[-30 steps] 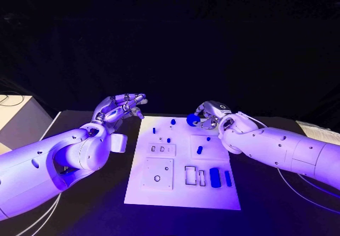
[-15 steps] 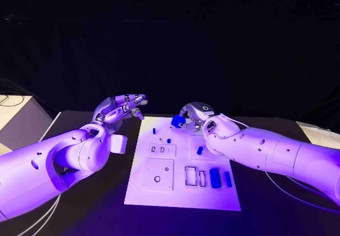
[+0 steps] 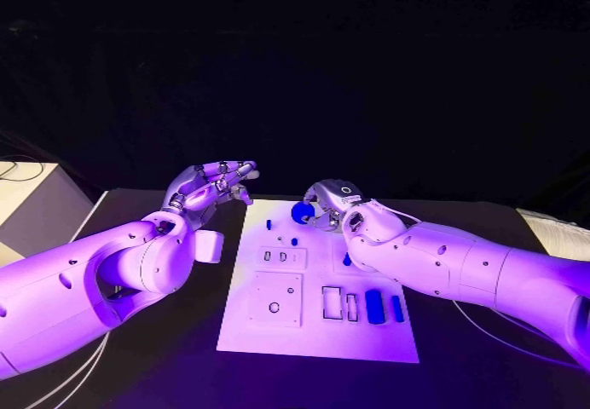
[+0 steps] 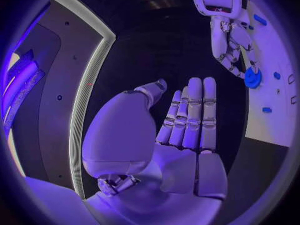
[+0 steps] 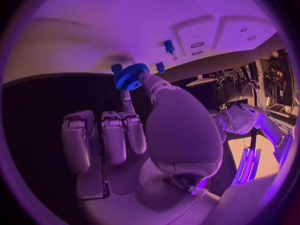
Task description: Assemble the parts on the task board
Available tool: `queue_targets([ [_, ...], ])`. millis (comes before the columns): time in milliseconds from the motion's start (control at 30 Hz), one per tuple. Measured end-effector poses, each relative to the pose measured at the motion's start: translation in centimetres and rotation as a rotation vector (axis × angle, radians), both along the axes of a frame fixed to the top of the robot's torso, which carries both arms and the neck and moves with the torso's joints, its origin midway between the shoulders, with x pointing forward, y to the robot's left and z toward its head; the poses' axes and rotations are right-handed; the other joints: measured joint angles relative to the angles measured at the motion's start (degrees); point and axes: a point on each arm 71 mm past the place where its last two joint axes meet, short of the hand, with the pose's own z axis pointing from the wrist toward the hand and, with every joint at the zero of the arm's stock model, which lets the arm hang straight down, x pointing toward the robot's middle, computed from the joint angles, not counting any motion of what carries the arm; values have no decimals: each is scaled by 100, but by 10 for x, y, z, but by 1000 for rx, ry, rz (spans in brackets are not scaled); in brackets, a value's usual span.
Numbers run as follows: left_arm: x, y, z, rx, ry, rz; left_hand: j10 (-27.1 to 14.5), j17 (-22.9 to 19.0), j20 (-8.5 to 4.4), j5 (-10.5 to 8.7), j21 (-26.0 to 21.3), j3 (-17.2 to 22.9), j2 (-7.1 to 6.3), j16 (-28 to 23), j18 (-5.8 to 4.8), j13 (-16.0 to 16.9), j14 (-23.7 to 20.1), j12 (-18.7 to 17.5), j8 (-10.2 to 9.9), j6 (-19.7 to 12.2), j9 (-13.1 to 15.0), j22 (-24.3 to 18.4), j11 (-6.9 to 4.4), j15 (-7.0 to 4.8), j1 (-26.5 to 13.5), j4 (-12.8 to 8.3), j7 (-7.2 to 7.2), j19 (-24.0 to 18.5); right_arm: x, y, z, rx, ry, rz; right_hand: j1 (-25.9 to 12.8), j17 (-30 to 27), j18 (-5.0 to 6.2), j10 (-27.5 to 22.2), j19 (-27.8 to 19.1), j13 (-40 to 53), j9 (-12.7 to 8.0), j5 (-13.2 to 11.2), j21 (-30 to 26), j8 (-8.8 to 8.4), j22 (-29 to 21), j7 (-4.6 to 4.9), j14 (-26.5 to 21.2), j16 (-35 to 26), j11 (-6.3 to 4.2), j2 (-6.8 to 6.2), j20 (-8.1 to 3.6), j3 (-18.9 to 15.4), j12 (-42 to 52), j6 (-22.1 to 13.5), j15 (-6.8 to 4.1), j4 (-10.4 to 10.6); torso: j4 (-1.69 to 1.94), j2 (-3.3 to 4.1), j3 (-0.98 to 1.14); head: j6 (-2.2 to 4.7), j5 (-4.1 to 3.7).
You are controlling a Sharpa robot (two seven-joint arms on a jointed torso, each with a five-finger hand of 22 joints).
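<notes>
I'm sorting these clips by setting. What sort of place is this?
Probably a robotics lab test bench: a black table under a dark backdrop, a white task board with small blue parts, and the right hand holding a blue gear.

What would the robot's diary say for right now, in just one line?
right hand: holds blue gear over far end of task board | left hand: open, beside board | step: gear not yet placed
</notes>
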Motion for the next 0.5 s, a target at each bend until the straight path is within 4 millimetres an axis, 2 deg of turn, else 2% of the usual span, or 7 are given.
queue_targets([
  [500,0,-1,0,1,-1,-2,0,-5,0,0,28,0,0,22,0,0,0,0,0,0,0,7,0,0,0,0,0,0,1,10,-3,-22,12,7,24,0,0,0,0,-1,2,-11,0,26,-1,3,0,0,0,-24,0,-1,0,-4,1,0,-4,-5,7,-4,-3],
])
